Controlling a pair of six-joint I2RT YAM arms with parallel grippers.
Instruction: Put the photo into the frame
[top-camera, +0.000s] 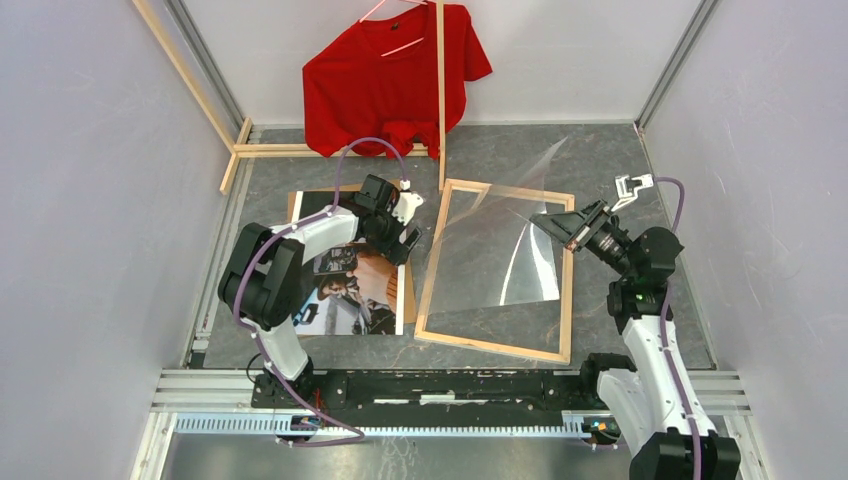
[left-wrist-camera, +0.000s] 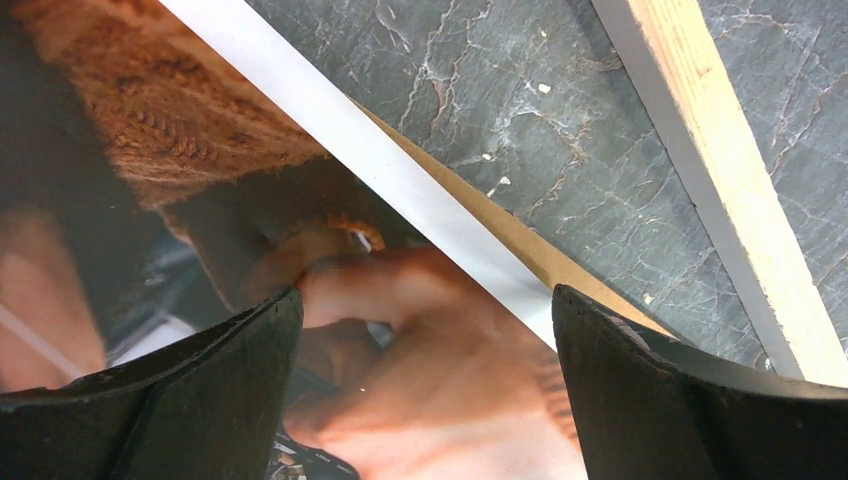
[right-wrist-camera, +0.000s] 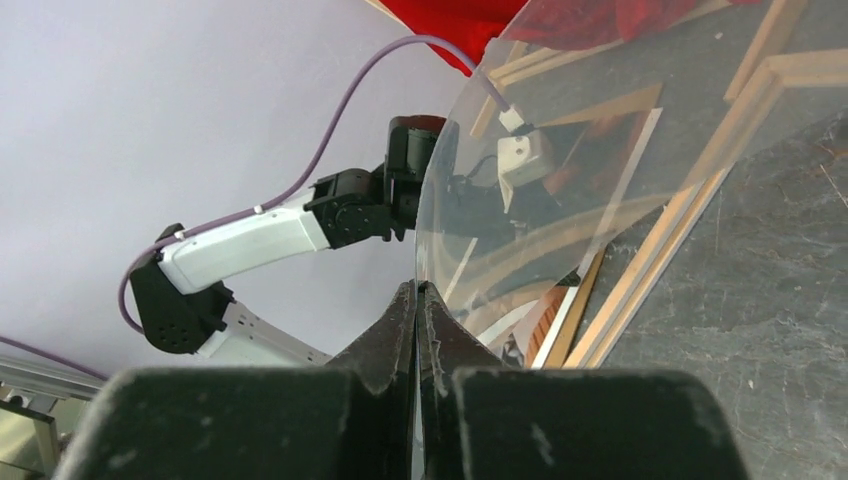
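Top external view: right gripper (top-camera: 547, 222) pinches a clear sheet (top-camera: 522, 262) above the frame (top-camera: 490, 344); left gripper (top-camera: 401, 238) hovers wide open over the photo (top-camera: 345, 292).

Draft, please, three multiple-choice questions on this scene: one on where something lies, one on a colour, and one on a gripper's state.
1. In the top view, where does the photo lie relative to the frame?
A) to its left
B) inside it
C) to its right

2. What colour is the hanging T-shirt?
A) blue
B) red
C) white

3. What is the right gripper doing?
A) standing open, holding nothing
B) shut on the clear sheet
C) shut on the photo

Answers:
1 A, since the photo lies flat left of the frame, with bare table between them.
2 B, since the T-shirt is plainly red.
3 B, since its fingers meet on the clear sheet's edge, above the frame.
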